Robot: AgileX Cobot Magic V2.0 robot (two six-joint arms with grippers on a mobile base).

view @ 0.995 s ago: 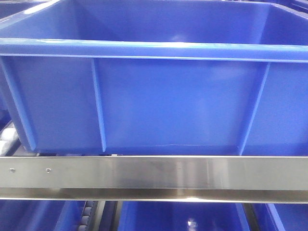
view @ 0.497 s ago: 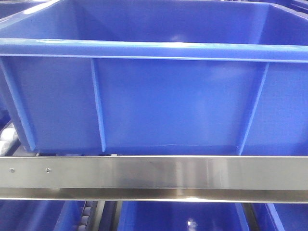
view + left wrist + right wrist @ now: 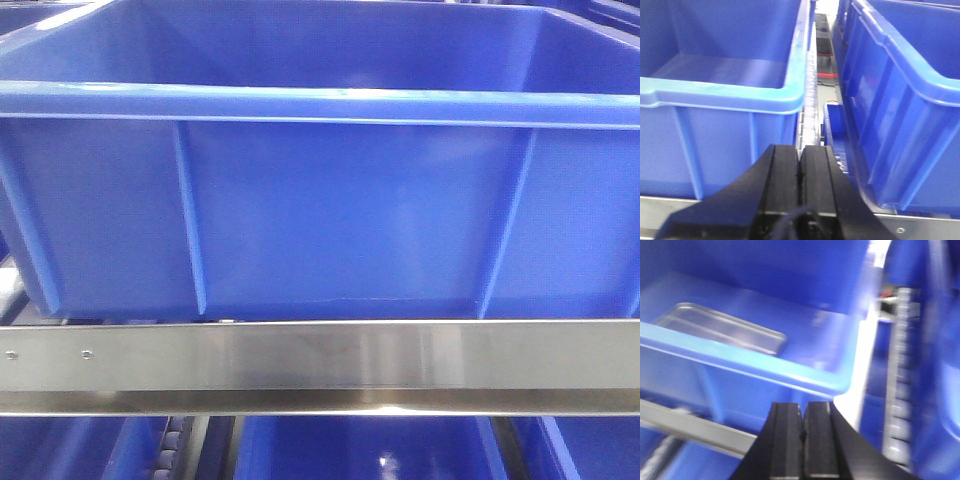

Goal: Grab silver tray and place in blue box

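Note:
The blue box (image 3: 340,210) fills the front view, a deep crate with a thick rim and vertical ribs; its floor is hidden there. In the blurred right wrist view the silver tray (image 3: 720,327) lies flat on the floor of a blue crate (image 3: 765,372), toward its left side. I cannot tell whether that crate is the one in the front view. My right gripper (image 3: 803,407) is shut and empty, outside that crate's near rim. My left gripper (image 3: 800,150) is shut and empty, low in front of the gap between two blue crates.
A steel rail (image 3: 320,365) runs across the front below the crate, with more blue crates beneath it. Beside my left gripper stand a crate on the left (image 3: 715,95) and another on the right (image 3: 900,100), with a roller track (image 3: 811,100) between them. Rollers (image 3: 897,390) also run right of the tray's crate.
In the front view the blue box and the rail's screws have slid a little to the left. Nothing was taken hold of or let go.

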